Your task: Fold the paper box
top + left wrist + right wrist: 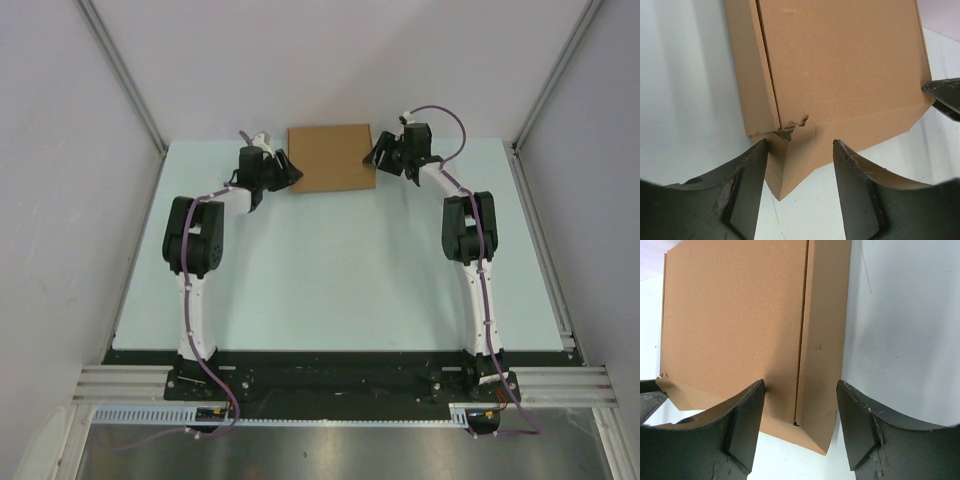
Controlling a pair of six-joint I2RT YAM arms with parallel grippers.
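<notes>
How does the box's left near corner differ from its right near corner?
On the paper box, the left near corner has a ragged, torn edge with a small dark gap; the right near corner has clean edges and a straight seam. The left one runs to a sharp point; the right ends in a blunter bevel. The left gripper and right gripper each straddle theirs, open.

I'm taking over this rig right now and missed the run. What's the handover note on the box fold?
Left gripper: open, straddling the box's near-left corner, where a tab looks crumpled.
Right gripper: open, straddling the side flap at the near-right corner.
Box: flat on the table, far middle.
Done: top panel appears closed over the body.
Left: the near-edge flap sticks out untucked; likely tuck it, and check the crumpled tab.
</notes>
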